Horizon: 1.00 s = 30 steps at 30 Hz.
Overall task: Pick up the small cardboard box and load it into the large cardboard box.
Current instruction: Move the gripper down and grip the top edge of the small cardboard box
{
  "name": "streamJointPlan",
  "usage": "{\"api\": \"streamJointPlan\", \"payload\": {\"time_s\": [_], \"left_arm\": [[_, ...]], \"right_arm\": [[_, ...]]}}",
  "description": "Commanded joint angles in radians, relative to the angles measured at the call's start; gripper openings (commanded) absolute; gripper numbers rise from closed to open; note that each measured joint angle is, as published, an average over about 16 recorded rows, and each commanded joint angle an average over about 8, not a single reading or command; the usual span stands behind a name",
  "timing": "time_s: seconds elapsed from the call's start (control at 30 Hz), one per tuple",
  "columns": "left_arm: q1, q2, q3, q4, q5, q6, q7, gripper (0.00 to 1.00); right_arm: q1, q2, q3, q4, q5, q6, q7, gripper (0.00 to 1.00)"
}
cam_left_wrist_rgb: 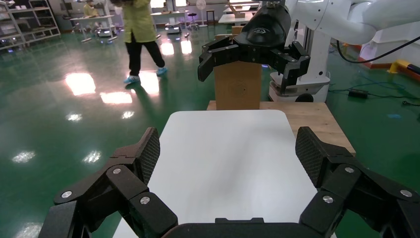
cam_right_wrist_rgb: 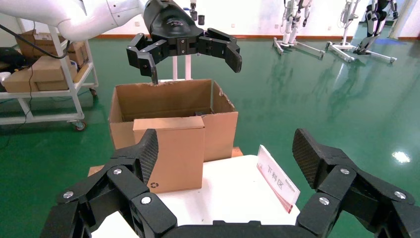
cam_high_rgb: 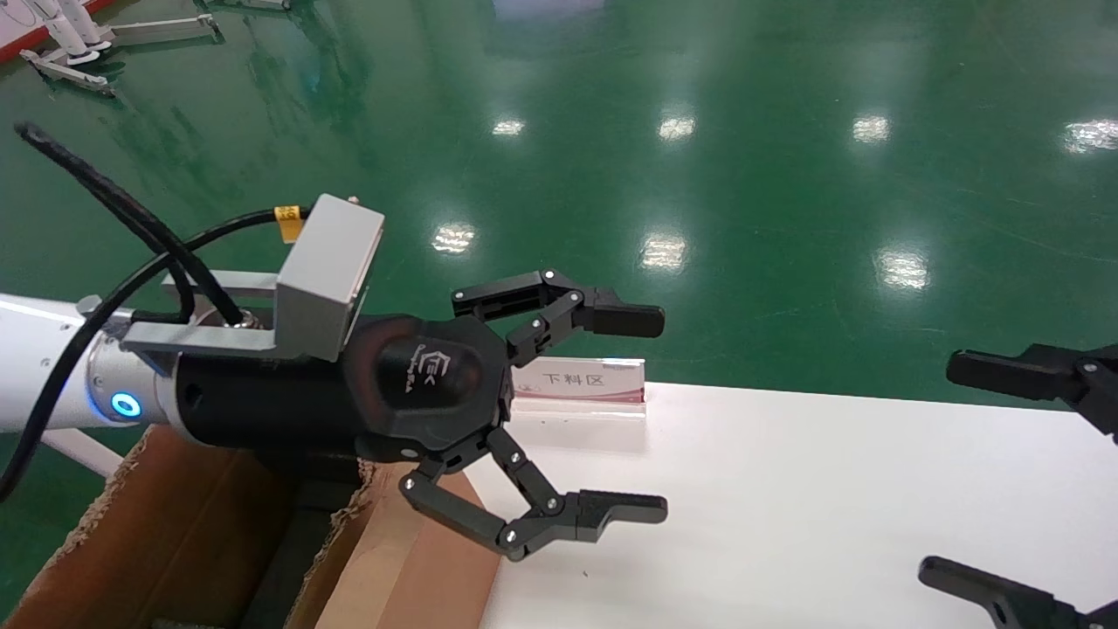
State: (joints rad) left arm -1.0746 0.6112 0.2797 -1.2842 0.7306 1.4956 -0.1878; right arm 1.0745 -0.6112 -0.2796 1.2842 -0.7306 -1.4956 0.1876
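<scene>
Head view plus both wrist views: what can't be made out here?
- Plain brown small cardboard box: in the head view only part of the top and a side shows, the left gripper and the picture's bottom edge hide the rest.
- Large torn-edged brown cardboard box: floor hidden by the small box, right wrist view.
- Right gripper: cut by the head view's edge.

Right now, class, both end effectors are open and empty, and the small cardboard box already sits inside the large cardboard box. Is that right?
Not quite. The left end effector and right end effector are open and empty, but the right wrist view shows the small cardboard box standing on the white table, outside the large cardboard box, against its front wall.
</scene>
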Motion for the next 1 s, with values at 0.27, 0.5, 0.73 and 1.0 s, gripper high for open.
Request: {"api": "streamJointPlan", "payload": {"time_s": [0.27,0.5,0.73,1.0], "left_arm": [[0.000,0.000,0.000,0.000,0.000,0.000,0.000,1.00],[0.000,0.000,0.000,0.000,0.000,0.000,0.000,1.00],[0.000,-0.004,0.003,0.001,0.006,-0.001,-0.002,1.00],[-0.023,-0.039,0.037,0.002,0.056,-0.007,-0.032,1.00]], "right_arm": [[0.000,0.000,0.000,0.000,0.000,0.000,0.000,1.00],[0.000,0.000,0.000,0.000,0.000,0.000,0.000,1.00],[0.000,0.000,0.000,0.000,0.000,0.000,0.000,1.00],[0.000,0.000,0.000,0.000,0.000,0.000,0.000,1.00]]}}
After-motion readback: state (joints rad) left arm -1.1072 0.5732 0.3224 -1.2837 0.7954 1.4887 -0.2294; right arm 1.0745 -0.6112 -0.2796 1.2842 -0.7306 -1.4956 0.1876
